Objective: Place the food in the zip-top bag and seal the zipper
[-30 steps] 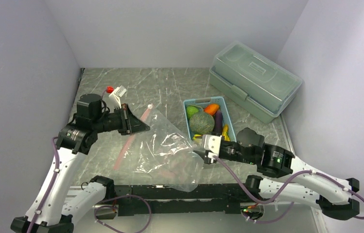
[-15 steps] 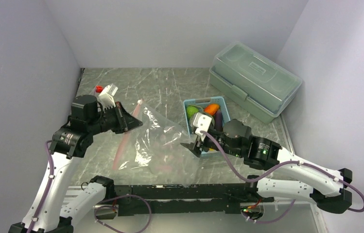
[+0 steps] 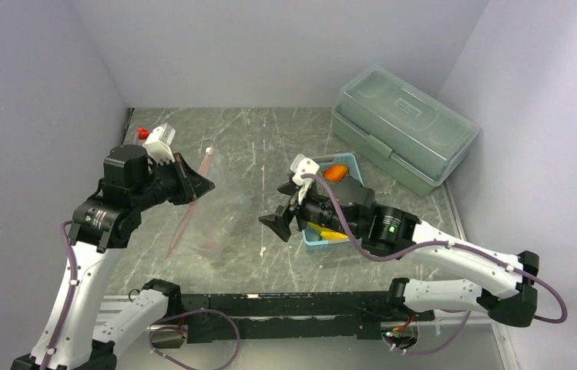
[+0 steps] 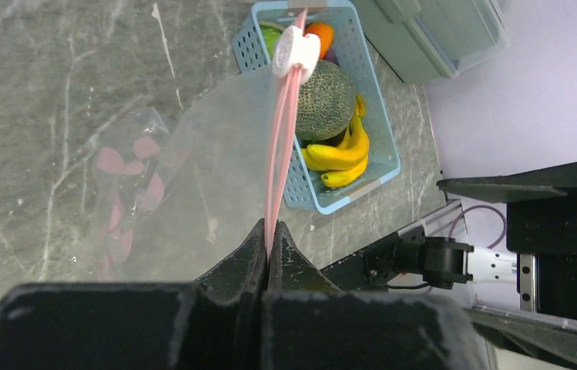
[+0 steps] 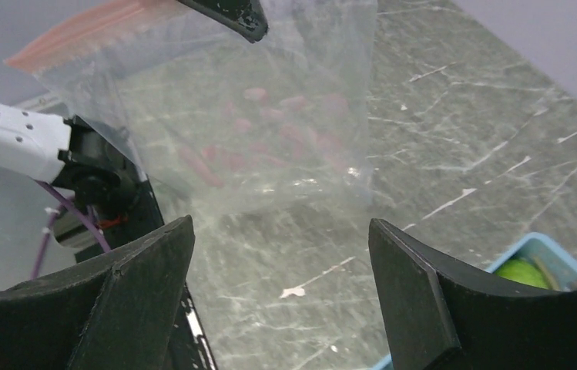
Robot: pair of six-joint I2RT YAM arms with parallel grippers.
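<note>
My left gripper [image 3: 192,186] is shut on the zipper [image 4: 281,154], the pink strip of the zip-top bag [image 3: 222,212], near its middle. A white slider [image 4: 296,51] sits at the strip's far end. The clear bag hangs from the strip down to the table. My right gripper [image 3: 277,223] stands open and empty, facing the bag [image 5: 270,131] without touching it. The food lies in the light blue basket [image 4: 377,166]: netted melon [image 4: 327,100], yellow bananas [image 4: 339,154], an orange-red piece [image 3: 337,171] and a lime-green fruit [image 5: 524,271]. The right arm hides most of the basket from above.
A big translucent grey-green lidded box [image 3: 404,127] stands at the back right, beyond the basket. White walls close in the marbled table [image 3: 254,131] on three sides. The black rail [image 3: 285,304] runs along the near edge.
The right gripper has opened wide and swung left and up from the bag's near corner. The left arm has pulled the bag back and left, so it now hangs narrower.
</note>
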